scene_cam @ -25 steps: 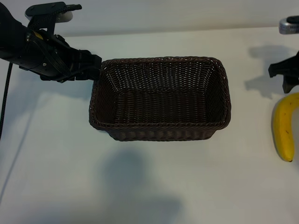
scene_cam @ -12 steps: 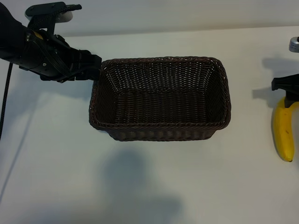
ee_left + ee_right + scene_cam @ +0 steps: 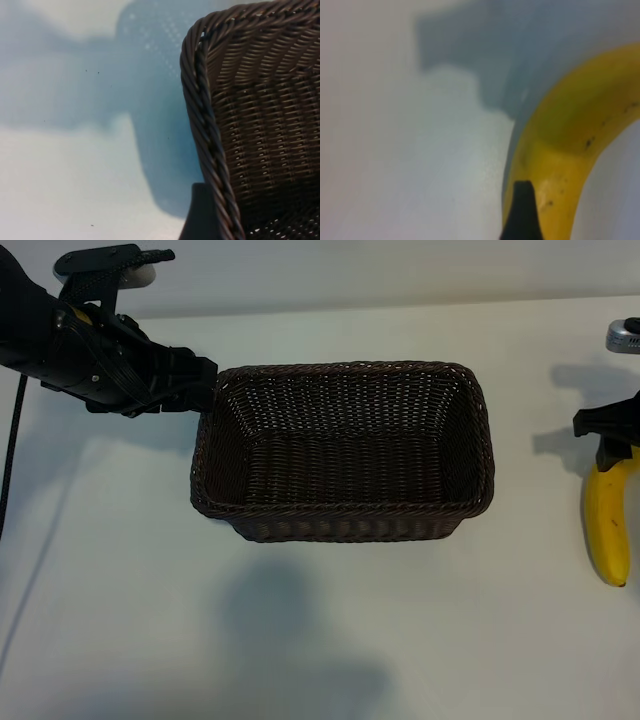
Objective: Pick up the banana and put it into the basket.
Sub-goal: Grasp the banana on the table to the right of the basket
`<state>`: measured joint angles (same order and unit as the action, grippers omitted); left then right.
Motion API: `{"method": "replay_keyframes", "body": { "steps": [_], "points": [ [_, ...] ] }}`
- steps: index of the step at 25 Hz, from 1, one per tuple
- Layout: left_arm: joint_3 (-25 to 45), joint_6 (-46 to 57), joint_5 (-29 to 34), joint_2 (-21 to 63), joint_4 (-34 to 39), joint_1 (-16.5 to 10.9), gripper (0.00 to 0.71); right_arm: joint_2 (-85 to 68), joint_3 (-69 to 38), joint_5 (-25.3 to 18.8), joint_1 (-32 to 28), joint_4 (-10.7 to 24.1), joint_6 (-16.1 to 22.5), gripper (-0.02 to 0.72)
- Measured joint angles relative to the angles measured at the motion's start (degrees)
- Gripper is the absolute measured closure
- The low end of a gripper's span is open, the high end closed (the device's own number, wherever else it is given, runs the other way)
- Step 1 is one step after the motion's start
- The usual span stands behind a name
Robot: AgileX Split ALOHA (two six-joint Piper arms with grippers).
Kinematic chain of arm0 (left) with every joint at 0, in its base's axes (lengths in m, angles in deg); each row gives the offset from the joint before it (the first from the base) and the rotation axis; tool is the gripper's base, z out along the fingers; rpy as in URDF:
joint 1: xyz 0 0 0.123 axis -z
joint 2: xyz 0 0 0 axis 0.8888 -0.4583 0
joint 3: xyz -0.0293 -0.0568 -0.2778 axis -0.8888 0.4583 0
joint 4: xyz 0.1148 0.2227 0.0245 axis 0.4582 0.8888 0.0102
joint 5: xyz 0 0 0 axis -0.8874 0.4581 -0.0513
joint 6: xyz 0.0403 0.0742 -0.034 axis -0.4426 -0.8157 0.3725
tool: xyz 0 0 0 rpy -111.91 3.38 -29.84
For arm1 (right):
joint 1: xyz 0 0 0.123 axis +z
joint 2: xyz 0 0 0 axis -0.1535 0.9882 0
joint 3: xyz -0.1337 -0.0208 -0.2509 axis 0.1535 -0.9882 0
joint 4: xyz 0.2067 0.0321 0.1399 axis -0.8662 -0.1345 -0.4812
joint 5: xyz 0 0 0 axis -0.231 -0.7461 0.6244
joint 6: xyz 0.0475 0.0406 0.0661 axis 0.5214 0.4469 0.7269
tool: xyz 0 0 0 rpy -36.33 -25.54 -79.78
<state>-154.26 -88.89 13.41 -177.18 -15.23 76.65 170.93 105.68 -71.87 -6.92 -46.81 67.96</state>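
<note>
The job is barely begun. The banana (image 3: 607, 525) lies flat on the white table (image 3: 330, 640) at the far right, well apart from the basket (image 3: 343, 525), whose inside I see holding nothing. So the pick, the carry and the drop are all still to do.

My right claw (image 3: 612, 435) is down at the upper end of the banana, at the edge of the exterior view. From my right wrist camera I see one dark fingertip (image 3: 522, 212) right against the yellow skin near the curve of the fruit, with the table beside it. My jaws stand wide, and I judge that they have hold of nothing yet: the banana rests on the table and only one finger shows next to it. Whether the other finger is on the far side of the fruit, I cannot tell.

My left claw (image 3: 200, 380) sits at the upper left corner of the basket, just beside its rim, jaws wide and gripping nothing that I can make out; its camera shows the woven rim close by and one dark finger next to it.

What is left, as I judge it: close on the banana, lift it, bring it across over the basket and let go
</note>
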Motion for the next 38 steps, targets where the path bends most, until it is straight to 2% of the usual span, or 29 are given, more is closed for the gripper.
{"method": "replay_keyframes", "body": {
  "steps": [10,31,33,37,38],
  "points": [
    [0.0,0.3,0.5,0.0,0.0,0.0,0.114,1.6,0.0,0.2,0.0,-3.2,-1.2,0.102],
    [0.0,0.3,1.6,0.0,0.0,0.0,0.114,8.9,0.0,2.9,0.0,-3.1,-2.4,0.109],
    [0.0,0.3,1.6,0.0,0.0,0.0,0.114,8.9,0.0,2.9,0.0,-3.1,-2.4,0.131],
    [0.0,0.3,1.6,0.0,0.0,0.0,0.114,8.9,0.0,2.9,0.0,-3.1,-2.4,0.282],
    [0.0,0.3,1.6,0.0,0.0,0.0,0.114,8.9,0.0,3.1,0.0,-3.1,-2.4,0.297]
  ]
}}
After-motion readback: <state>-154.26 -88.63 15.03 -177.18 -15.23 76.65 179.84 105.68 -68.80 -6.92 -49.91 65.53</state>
